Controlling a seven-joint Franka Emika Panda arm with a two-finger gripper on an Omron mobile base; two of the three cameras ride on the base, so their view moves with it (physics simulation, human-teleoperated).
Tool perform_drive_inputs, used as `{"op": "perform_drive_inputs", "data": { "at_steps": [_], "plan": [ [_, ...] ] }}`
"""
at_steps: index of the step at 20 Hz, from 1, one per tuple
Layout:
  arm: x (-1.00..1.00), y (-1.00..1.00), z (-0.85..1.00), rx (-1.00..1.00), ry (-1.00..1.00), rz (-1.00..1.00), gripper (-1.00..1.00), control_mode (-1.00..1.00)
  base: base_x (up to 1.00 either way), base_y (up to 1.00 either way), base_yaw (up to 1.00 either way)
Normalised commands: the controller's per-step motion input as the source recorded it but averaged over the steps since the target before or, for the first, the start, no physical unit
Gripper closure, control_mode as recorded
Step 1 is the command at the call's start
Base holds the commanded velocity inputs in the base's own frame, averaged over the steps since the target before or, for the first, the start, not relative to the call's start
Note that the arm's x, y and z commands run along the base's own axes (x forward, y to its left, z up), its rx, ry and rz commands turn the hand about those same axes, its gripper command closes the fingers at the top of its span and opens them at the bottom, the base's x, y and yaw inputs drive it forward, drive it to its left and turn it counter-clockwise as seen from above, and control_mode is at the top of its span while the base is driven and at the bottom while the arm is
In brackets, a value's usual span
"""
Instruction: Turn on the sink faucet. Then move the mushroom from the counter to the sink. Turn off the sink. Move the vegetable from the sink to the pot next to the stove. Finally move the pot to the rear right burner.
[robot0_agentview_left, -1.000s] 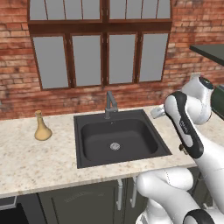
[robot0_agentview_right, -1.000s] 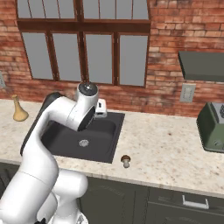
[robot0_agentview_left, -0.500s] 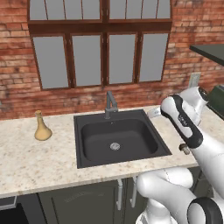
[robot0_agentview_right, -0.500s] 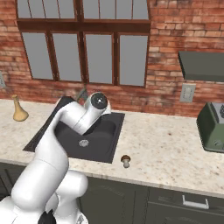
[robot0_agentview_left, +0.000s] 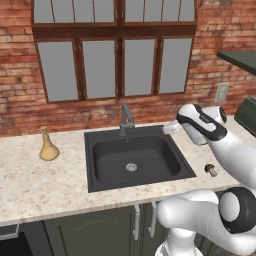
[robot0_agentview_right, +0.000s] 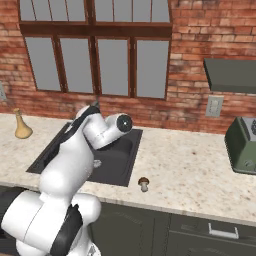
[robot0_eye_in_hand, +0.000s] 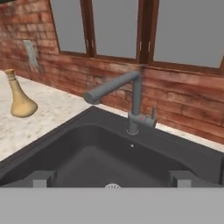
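Claw (robot0_eye_in_hand: 112, 178): jaws standing wide apart, gripping nothing; its two light grey fingertips (robot0_eye_in_hand: 42, 178) are showing at the bottom of the hand view, one toward each side, with the sink basin lying between and beyond them. From the left base camera the claw (robot0_agentview_left: 171, 128) is hovering over the right rear corner of the sink, pointing toward the faucet.

Faucet (robot0_eye_in_hand: 131, 103): grey, standing straight ahead of the claw at the back rim of the sink, its spout reaching out over the basin toward the claw's left. A small lever is sticking out on the side of its base. No water is showing at the spout.

Sink (robot0_agentview_left: 97, 172): dark, square, lying below and ahead of the claw; the round drain (robot0_agentview_left: 131, 167) is sitting at the middle of the floor. The basin is holding nothing.

Mushroom (robot0_agentview_right: 144, 184): brown cap, pale stem, resting on the speckled counter (robot0_agentview_right: 195, 175) behind the claw and well apart from it, near the front edge, just beyond the sink's right front corner.

Vase (robot0_eye_in_hand: 19, 100): tan, narrow-necked, standing upright on the counter far off to the claw's left, beyond the sink.

Windows (robot0_agentview_left: 120, 65): grey panes in dark frames, set in the brick wall (robot0_agentview_right: 195, 40) rising behind the faucet.

Toaster (robot0_agentview_right: 242, 145): green, sitting on the counter far off to the claw's right, past the mushroom.
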Motion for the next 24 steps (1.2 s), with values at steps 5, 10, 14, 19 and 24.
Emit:
{"op": "perform_drive_inputs", "data": {
  "at_steps": [5,10,14,19,24],
  "plan": [
    [0.24,-0.02,-0.11,0.00,0.00,0.06,-1.00,-1.00,0.00,0.00,0.00],
    [0.42,0.00,-0.10,0.00,0.00,0.01,-1.00,-1.00,0.00,0.00,0.00],
    [0.41,0.00,-0.14,0.00,-0.08,0.01,-1.00,-1.00,0.00,0.00,0.00],
    [0.35,0.01,-0.17,0.00,-0.12,0.03,-1.00,-1.00,0.00,0.00,0.00],
    [0.29,0.05,-0.14,0.00,-0.15,0.05,-1.00,-1.00,0.00,0.00,0.00]
  ]
}}
